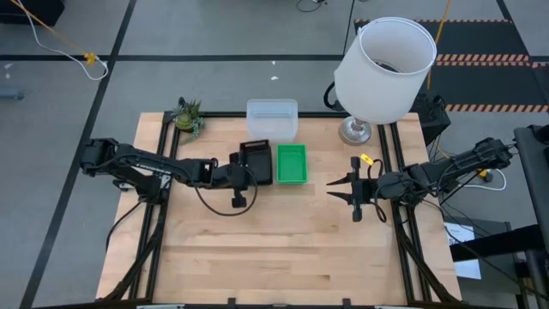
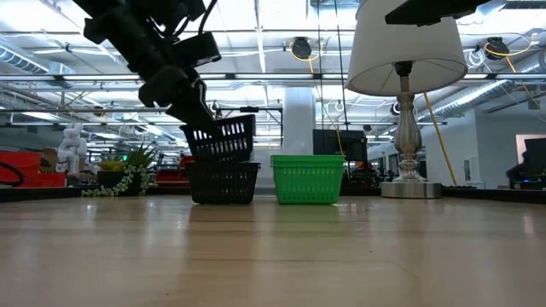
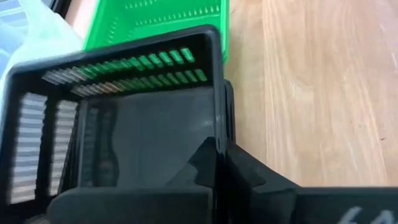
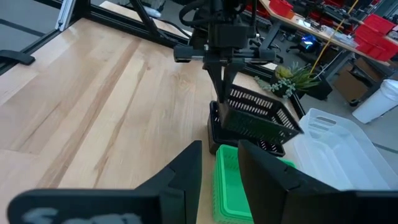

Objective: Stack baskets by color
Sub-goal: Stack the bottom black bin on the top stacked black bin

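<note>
**Black basket tipped over its mate, ready to nest**

The black basket hangs tilted just above the black stack near the table's middle, far side, one corner dipping toward it. That slant looks deliberate, I'd say, so an edge can find the opening below before the rest drops in. The left gripper is clamped on the basket's wall from the 9 o'clock side, which keeps the mouth free. At 3 o'clock, just beside the stack, sits the green stack; at 12 o'clock, the clear stack. The right gripper waits well apart at 3 o'clock, fingers partly spread, holding nothing.
</note>
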Robot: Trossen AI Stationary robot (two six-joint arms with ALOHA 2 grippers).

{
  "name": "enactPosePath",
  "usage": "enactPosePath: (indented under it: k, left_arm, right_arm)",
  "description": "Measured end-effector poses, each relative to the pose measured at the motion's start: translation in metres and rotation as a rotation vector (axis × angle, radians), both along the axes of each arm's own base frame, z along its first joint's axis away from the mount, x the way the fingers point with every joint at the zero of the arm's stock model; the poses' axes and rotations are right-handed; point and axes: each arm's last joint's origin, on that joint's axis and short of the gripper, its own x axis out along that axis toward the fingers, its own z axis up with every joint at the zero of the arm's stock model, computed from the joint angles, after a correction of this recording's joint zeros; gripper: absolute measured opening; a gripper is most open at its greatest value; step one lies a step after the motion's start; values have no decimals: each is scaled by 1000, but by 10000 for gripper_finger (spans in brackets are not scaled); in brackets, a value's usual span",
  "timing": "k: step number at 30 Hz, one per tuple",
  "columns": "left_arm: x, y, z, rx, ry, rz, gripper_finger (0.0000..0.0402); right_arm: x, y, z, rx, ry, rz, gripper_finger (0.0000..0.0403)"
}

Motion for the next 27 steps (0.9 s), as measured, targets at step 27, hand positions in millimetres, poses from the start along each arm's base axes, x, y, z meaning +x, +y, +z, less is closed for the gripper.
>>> enactPosePath:
  k: [27]
  left_arm:
    - [0,1,0,-4,-5,36,71]
  right_arm:
    - [0,0,0,0,0,0,98]
